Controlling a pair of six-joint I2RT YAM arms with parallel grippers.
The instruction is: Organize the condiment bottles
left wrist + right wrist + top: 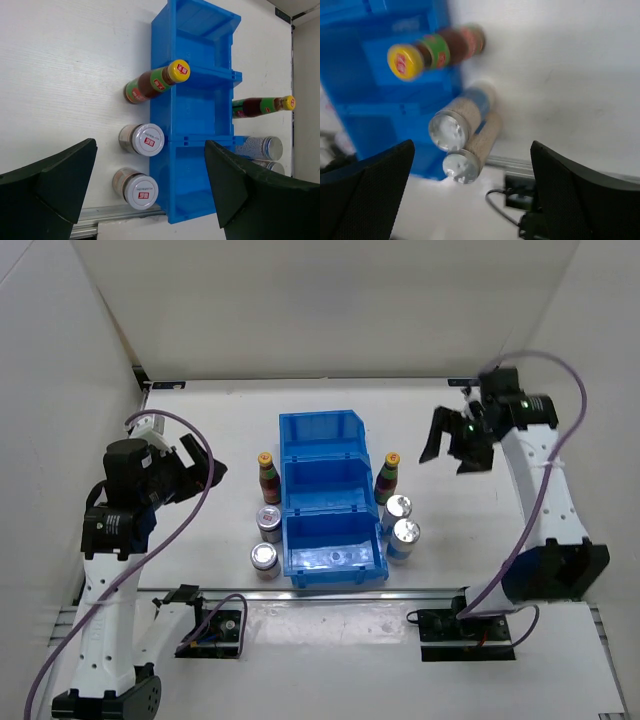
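Two dark condiment bottles with yellow caps stand upright on either side of a blue bin (322, 490). The red-labelled bottle (267, 477) (152, 84) is at the bin's left wall, the green-labelled bottle (388, 478) (440, 49) at its right wall. My left gripper (203, 472) (150, 146) hovers open to the left of the red-labelled bottle, holding nothing. Over the table, up and right of the green-labelled bottle, my right gripper (457, 447) (472, 146) also stands open and empty. The right wrist view is blurred.
The blue bin (200, 112) (365, 80) has three compartments in a row. Two white-lidded jars (268, 523) (264, 559) stand in front of the left bottle, two silver-topped jars (397, 509) (405, 537) in front of the right one. A metal rail runs along the near edge.
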